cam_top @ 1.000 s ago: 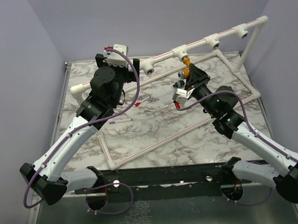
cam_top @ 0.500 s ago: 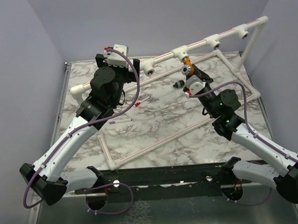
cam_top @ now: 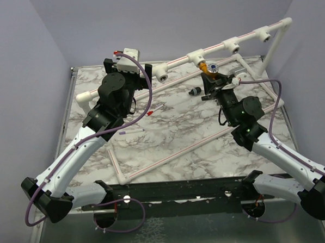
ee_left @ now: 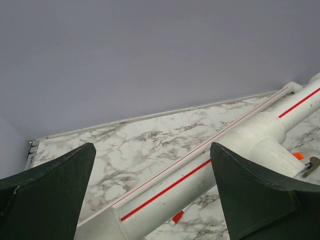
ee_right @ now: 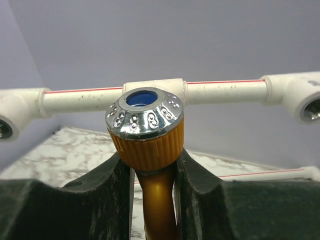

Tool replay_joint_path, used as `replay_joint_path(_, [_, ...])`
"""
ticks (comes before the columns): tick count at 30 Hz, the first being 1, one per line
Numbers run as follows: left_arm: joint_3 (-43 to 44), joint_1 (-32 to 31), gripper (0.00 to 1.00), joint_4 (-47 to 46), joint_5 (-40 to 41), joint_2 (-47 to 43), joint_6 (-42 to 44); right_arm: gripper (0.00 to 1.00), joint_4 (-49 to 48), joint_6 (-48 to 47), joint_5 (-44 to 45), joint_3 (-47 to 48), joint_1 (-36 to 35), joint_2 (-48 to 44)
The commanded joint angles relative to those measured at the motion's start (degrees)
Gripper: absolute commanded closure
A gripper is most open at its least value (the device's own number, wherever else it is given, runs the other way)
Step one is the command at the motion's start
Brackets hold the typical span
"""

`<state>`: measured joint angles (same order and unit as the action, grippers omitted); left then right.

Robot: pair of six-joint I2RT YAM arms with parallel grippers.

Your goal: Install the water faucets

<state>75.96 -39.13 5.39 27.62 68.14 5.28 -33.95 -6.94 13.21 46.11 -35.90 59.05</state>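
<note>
A mustard-orange water faucet with a silver round end stands between my right gripper's fingers, which are shut on its neck. In the top view the faucet sits just below and right of a white pipe tee on the raised pipe, held by my right gripper. The tee shows right behind the silver end. My left gripper is open, its fingers on either side of the white red-striped pipe; in the top view it is at the pipe's left part.
A white pipe frame lies on the marble table. A small black part lies near my right gripper. A thin red-tipped stick and a second stick lie mid-table. More tee sockets line the raised pipe.
My right wrist has turned, its camera swinging from left to right, and the faucet's silver end has shifted right and up beside the tee. The left arm has not moved.
</note>
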Motion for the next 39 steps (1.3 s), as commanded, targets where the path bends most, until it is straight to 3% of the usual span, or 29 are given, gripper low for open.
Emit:
replay_joint_path(1, [-1.87,-0.86,0.01,3.14,-1.16,-0.18,0.58,0.99,-2.43,26.51,4.39,1.53,-1.1,0.48])
replay_joint_path(6, [-2.0,-0.94,0.01,3.1,-1.08,-0.52,0.76,0.99,-1.47,43.61,10.53,1.15,-1.05,0.13])
replay_joint_path(11, [-2.21,-1.27,0.01,2.87,-0.75,-0.81,1.0,0.99,6.03,62.37,15.92,1.46,-1.06,-0.82])
replay_joint_path(21, [-2.4,-1.66,0.01,2.8,-0.5,-1.05,1.14,1.0,16.92,91.75,16.36,0.59,-1.05,-1.19])
replay_joint_path(27, [-2.57,-1.99,0.01,2.66,-0.44,-1.26,1.15,0.99,20.14,95.37,13.52,3.49,-1.06,-0.22])
replay_joint_path(29, [-2.66,-1.95,0.01,2.69,-0.35,-1.31,1.3,0.93,20.43,93.67,13.78,4.08,-1.07,-0.43])
replay_joint_path(35, [-2.6,-2.03,0.01,2.64,-0.27,-1.22,1.23,0.48,21.79,87.75,17.17,4.06,-1.02,-2.96])
replay_joint_path(39, [-2.53,-2.09,0.01,2.75,-0.04,-1.07,1.46,0.29,21.85,83.69,18.3,2.94,-1.06,-5.08])
